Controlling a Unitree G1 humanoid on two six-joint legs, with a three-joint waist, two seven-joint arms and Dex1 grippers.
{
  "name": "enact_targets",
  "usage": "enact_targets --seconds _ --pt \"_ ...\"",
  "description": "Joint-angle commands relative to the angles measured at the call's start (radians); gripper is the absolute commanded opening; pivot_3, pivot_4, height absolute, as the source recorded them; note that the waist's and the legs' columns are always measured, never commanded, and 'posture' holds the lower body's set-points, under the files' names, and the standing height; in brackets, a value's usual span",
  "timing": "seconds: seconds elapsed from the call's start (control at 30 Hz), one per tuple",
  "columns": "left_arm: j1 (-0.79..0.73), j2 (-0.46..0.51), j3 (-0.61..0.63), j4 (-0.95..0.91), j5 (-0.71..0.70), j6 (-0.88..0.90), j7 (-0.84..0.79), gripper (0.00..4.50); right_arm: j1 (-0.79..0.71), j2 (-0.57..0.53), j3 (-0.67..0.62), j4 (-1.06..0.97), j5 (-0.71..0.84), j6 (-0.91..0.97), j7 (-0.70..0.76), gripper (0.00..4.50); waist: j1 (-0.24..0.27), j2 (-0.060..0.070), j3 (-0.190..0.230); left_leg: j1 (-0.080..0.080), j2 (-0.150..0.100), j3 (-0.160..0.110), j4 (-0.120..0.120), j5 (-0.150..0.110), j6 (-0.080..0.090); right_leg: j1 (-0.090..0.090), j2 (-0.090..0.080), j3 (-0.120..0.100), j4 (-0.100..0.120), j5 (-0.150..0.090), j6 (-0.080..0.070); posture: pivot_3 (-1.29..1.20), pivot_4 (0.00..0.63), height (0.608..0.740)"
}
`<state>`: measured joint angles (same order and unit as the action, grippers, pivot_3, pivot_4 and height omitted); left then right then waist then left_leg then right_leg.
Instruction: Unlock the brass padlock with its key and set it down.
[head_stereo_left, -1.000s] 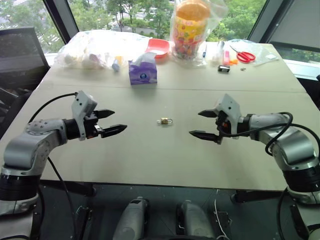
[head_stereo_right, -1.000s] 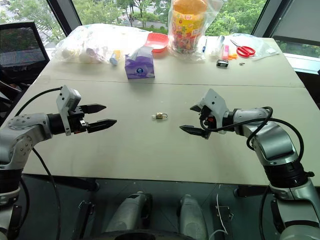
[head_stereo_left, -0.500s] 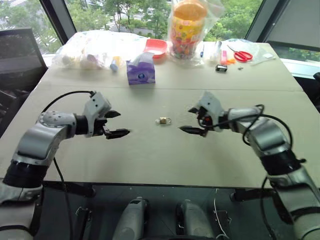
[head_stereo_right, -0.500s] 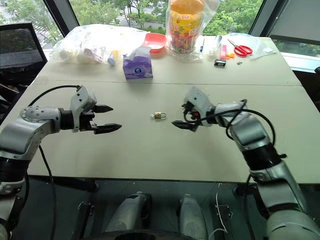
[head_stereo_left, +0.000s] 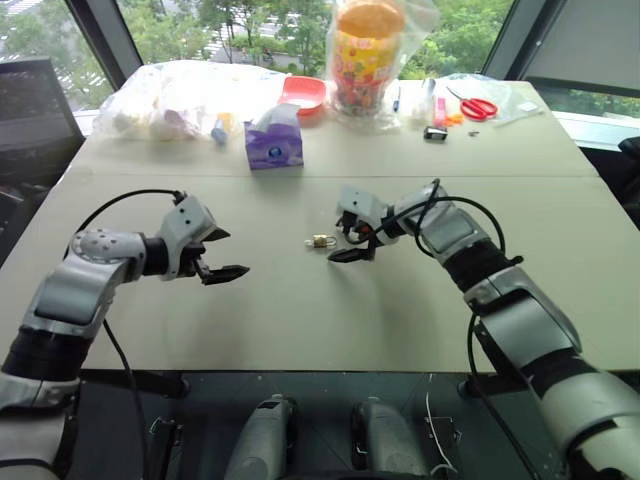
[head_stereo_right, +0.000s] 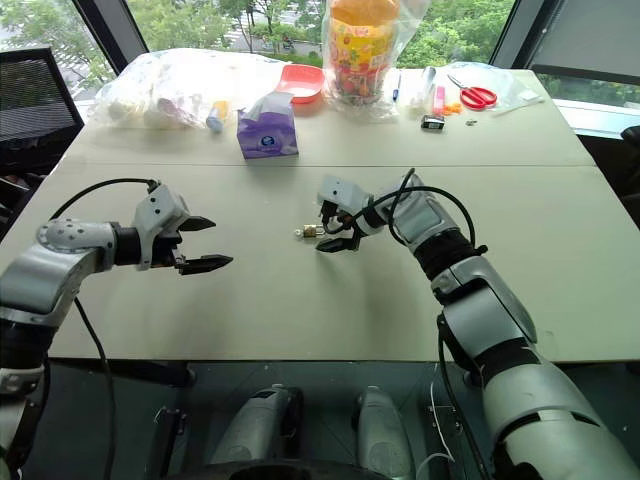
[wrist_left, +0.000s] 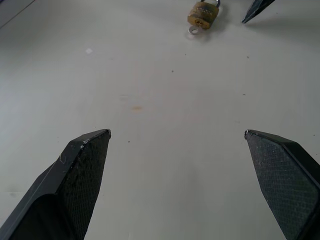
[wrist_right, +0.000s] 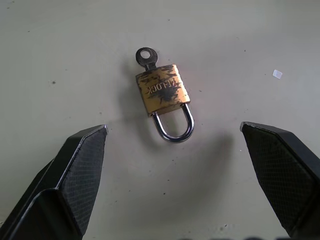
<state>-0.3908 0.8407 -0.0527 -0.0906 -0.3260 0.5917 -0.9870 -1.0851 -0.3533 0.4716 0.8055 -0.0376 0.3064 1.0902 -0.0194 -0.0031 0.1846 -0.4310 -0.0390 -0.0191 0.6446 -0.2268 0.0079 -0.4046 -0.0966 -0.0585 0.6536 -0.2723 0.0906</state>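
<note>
The brass padlock (wrist_right: 162, 90) lies flat on the table's middle (head_stereo_left: 320, 241), its silver shackle closed. A small key (wrist_right: 146, 56) sticks out of its bottom. My right gripper (head_stereo_left: 338, 243) hovers right beside the padlock on its right, open, angled down. In the right wrist view the padlock lies just ahead of the gap between the wide-apart fingertips (wrist_right: 85, 150). My left gripper (head_stereo_left: 236, 252) is open and holds nothing, off to the padlock's left with bare table between. In the left wrist view the padlock (wrist_left: 202, 14) lies far ahead, beside a right fingertip (wrist_left: 255, 7).
Along the table's far side stand a purple tissue box (head_stereo_left: 273, 143), a red bowl (head_stereo_left: 305, 92), a bagged snack jar (head_stereo_left: 368, 50), a plastic bag of items (head_stereo_left: 170, 100) and red scissors (head_stereo_left: 475, 103). The table's front edge (head_stereo_left: 320, 368) is near me.
My right gripper has swung left and forward across the table until it stands right beside the padlock. The left gripper has sunk slightly and rolled. The padlock has not moved.
</note>
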Motion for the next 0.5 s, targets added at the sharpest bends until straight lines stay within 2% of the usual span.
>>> enact_targets --seconds 0.03,0.13,0.17,0.2,0.27,0.4,0.43,0.5 --pt "0.026 -0.007 0.047 -0.074 -0.024 0.026 0.030 4.48 -0.058 0.048 -0.024 0.103 -0.027 -0.080 0.007 4.45 0.000 0.000 0.000 0.000 0.000 0.000 0.000 0.000 0.000 0.000 0.000 0.000 0.001 0.000 0.000 0.00 0.150 0.740" --pt "0.039 -0.012 0.053 -0.085 -0.028 0.036 0.043 4.48 -0.080 0.087 -0.042 0.178 -0.038 -0.116 0.017 4.45 0.000 0.000 0.000 0.000 0.000 0.000 0.000 0.001 -0.002 0.000 0.001 0.000 0.001 0.000 0.000 0.00 0.150 0.740" --pt "0.041 -0.013 0.052 -0.086 -0.027 0.037 0.045 4.50 -0.085 0.098 -0.045 0.203 -0.045 -0.129 0.015 4.23 0.000 0.000 0.000 0.001 0.000 0.000 0.000 0.001 -0.002 0.000 0.001 0.001 0.002 0.000 0.000 0.00 0.150 0.740" --pt "0.042 -0.015 0.052 -0.088 -0.026 0.038 0.048 4.50 -0.089 0.107 -0.051 0.224 -0.049 -0.136 0.017 3.94 0.000 0.000 0.000 0.001 0.000 0.000 0.000 0.001 -0.002 0.000 0.001 0.001 0.002 0.000 0.000 0.00 0.150 0.740" --pt "0.042 -0.017 0.052 -0.090 -0.025 0.040 0.052 4.50 -0.087 0.110 -0.046 0.250 -0.069 -0.172 0.040 3.05 0.000 0.000 0.000 0.003 0.000 0.000 0.000 0.001 -0.002 0.001 0.001 0.001 0.002 0.000 -0.001 0.00 0.150 0.740" --pt "0.044 -0.020 0.067 -0.091 -0.032 0.043 0.063 4.50 -0.077 0.103 -0.057 0.268 -0.093 -0.191 0.046 0.93 0.000 0.000 0.000 0.004 0.000 0.000 0.000 0.001 -0.003 0.001 0.001 0.002 0.003 0.000 -0.001 0.00 0.150 0.740" --pt "0.043 -0.020 0.070 -0.088 -0.033 0.042 0.064 4.50 -0.075 0.101 -0.058 0.268 -0.097 -0.194 0.048 0.68 0.000 0.000 0.000 0.004 0.000 0.000 0.000 0.001 -0.003 0.001 0.001 0.002 0.004 0.000 -0.001 0.00 0.150 0.740" --pt "0.024 -0.044 0.077 -0.065 -0.044 0.030 0.074 4.50 -0.066 0.093 -0.063 0.247 -0.108 -0.213 0.033 0.70 0.001 0.000 0.000 0.004 0.000 0.000 0.000 0.002 -0.003 0.001 0.001 0.002 0.004 0.000 -0.001 0.00 0.150 0.740"
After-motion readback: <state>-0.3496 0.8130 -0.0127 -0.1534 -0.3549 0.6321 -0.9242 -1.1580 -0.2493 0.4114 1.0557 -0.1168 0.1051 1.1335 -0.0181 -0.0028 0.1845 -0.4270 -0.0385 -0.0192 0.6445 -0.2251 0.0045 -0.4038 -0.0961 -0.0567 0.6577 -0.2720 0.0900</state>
